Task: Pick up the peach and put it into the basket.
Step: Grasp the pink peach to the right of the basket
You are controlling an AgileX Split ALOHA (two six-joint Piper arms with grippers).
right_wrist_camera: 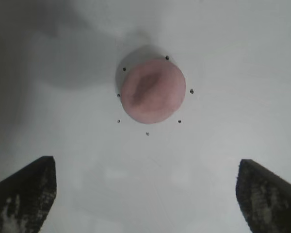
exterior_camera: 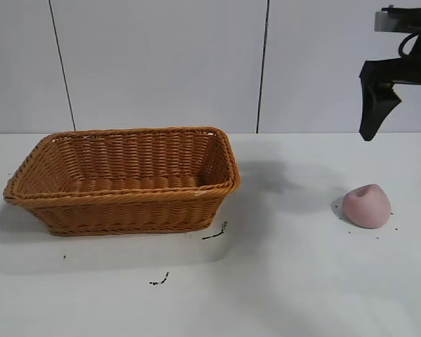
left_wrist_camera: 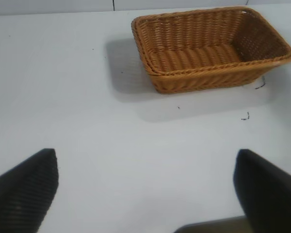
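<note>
Well to the exterior view's right, the peach [exterior_camera: 366,206] sits on the white surface [exterior_camera: 302,281], pale pink with its creased, slightly pointed top up. A few tiny dark specks [right_wrist_camera: 147,133] lie on the surface in a loose ring around it. The basket [exterior_camera: 119,210] stands well apart from it at the left, upright on its base, with nothing visible inside it. Small dark scribble marks [exterior_camera: 215,232] show on the surface just beside the basket's near corner, and another lies a little nearer the camera.

The right gripper [exterior_camera: 375,116] hangs in the air above and slightly behind the peach, clear of it, pointing down. Its wrist view looks straight down on the peach [right_wrist_camera: 153,92], with the two dark fingers [right_wrist_camera: 24,194] spread wide at either side and nothing between them; they are open and touch nothing.

The left gripper [left_wrist_camera: 145,187] appears only in its own wrist view, so where it sits relative to the surface is hard to judge. Its fingers [left_wrist_camera: 26,187] are likewise spread wide and empty, with the basket [left_wrist_camera: 208,80] farther off beyond them.
</note>
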